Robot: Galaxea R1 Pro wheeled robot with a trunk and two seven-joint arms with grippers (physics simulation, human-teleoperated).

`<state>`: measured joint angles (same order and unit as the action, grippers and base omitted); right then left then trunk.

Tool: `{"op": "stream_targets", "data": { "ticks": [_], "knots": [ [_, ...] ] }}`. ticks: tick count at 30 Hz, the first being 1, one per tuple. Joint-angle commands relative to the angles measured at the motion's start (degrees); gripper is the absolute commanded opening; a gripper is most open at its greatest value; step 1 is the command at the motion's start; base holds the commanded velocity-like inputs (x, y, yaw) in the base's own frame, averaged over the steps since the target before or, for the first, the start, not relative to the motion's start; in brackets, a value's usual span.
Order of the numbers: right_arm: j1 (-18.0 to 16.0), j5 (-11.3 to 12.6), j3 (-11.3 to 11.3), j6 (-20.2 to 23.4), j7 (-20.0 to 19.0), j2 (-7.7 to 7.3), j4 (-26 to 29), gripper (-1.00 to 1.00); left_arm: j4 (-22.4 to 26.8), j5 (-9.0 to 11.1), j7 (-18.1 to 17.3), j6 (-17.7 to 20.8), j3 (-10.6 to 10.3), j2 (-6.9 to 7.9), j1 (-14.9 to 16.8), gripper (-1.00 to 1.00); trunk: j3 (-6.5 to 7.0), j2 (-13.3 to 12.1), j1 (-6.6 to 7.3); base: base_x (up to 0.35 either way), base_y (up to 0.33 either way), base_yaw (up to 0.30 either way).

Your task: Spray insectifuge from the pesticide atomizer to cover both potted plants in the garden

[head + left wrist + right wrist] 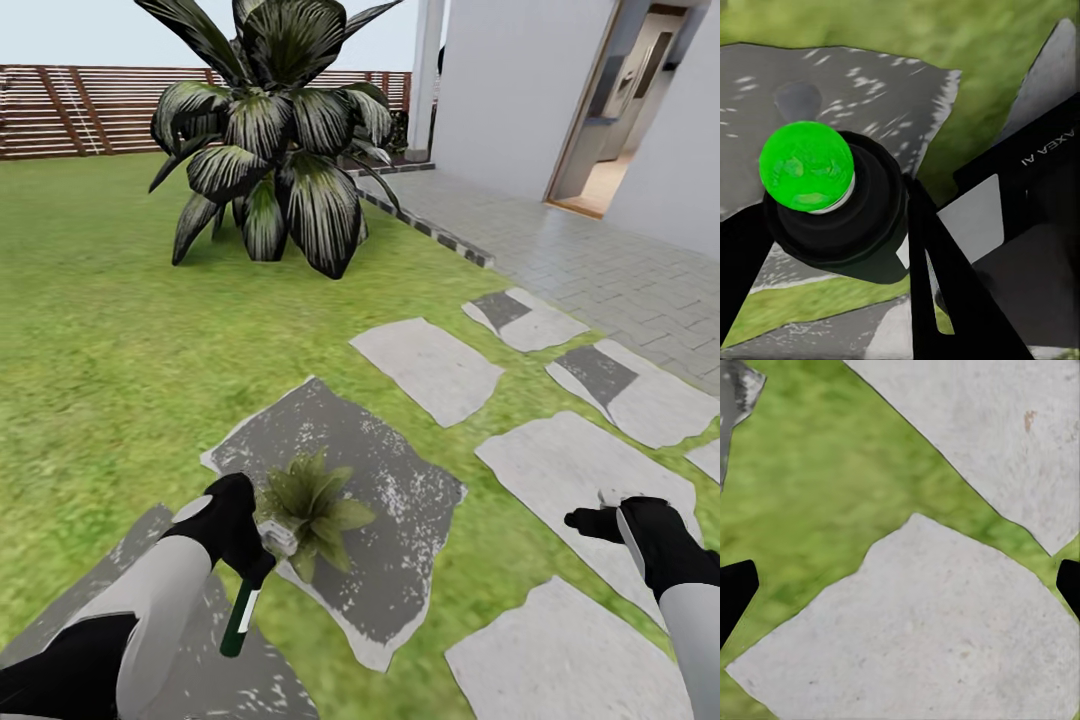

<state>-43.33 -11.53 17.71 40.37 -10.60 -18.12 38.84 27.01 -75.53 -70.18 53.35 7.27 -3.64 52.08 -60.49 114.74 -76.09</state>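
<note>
On a dark mottled stepping stone [400, 530] set in the lawn [110, 340]: potted plant [312, 503], low rosette of pointed leaves, just beside left gripper [262, 548]. Clamped between that gripper's fingers [937, 292]: pesticide atomizer [240, 618], slim dark green bottle with white label patch. Long axis tilted, lower end slanting back toward the robot's own side, upper end hidden by the gripper in the head view; from the left wrist view, green dot [806, 166] seen at the bottle's top, facing the camera, with the stone beyond it. Whether the nozzle faced the rosette: not determinable. Plant lying immediately to the right of the held bottle, leaves near or touching the gripper. Right gripper [596, 521] well apart, over a pale stone [560, 470]; fingers spread, dark tips at opposite edges of the right wrist view, nothing between them. Judged: left arm far nearer, spraying of this plant the step in hand. Beyond: large striped agave [280, 150], slatted fence [60, 110], paved walkway [600, 260].
</note>
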Motion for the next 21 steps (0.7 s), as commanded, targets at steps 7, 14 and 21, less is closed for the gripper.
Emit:
{"op": "stream_targets", "data": {
  "ticks": [7, 14, 21],
  "knots": [
    [0.0, -0.6, 0.1, 0.2, -0.4, 0.01, 0.1, 1.0, -1.5, -0.5, -0.3, 0.3, 0.3, -0.79, 0.0, -1.0, -0.04, 0.0, 0.01, -0.073, -0.075, 0.158],
    [0.0, -0.6, 0.1, 0.2, -0.4, 0.01, 0.1, 1.0, -1.4, -0.5, -0.3, 0.4, 0.3, -1.97, 0.0, -1.0, -0.04, 0.0, 0.01, -0.174, -0.283, 0.002],
    [0.0, -0.6, 0.1, 0.2, -0.4, 0.01, 0.1, 1.0, -1.4, -0.5, -0.3, 0.4, 0.4, -1.99, 0.0, -1.0, -0.04, 0.0, 0.01, -0.083, -0.154, 0.178]
  ]
}}
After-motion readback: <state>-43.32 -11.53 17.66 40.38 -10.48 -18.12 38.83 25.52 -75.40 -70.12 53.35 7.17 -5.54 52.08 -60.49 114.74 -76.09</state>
